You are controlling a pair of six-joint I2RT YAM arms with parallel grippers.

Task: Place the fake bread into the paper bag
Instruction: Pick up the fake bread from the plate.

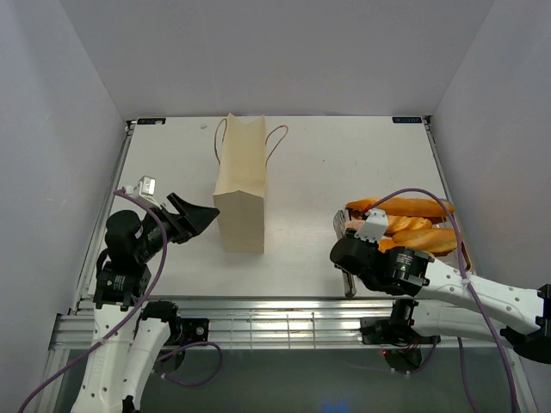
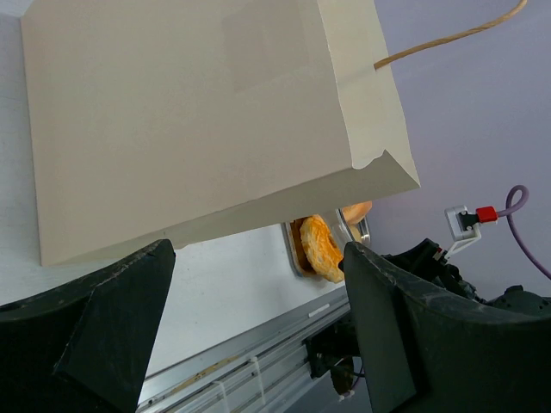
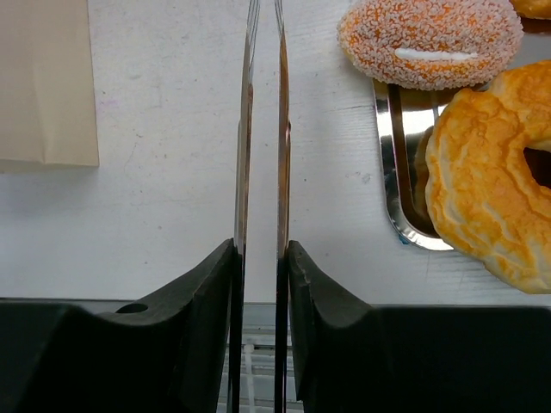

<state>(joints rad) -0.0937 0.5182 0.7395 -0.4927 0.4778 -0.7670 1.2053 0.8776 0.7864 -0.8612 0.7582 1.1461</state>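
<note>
the right pincer (image 3: pixel 261 249) grips the tongs (image 3: pixel 246 129), whose blades are nearly closed and run straight ahead over the table (image 3: pixel 155 206). the bread (image 1: pixel 413 225) lies to their right on the tray (image 3: pixel 389 155), with the ring bun (image 3: pixel 482 189) nearest over the rim and the pink bun (image 3: pixel 430 34) beyond; judged, the tongs must swing right and spread. the bag (image 1: pixel 241 198) stands upright to the left, well apart from the tray, and the left pincer (image 2: pixel 258 258) is wide and empty just beside it.

White arms (image 1: pixel 491 297) with black joints — lilac cables (image 1: pixel 419 190) looping along them.
</note>
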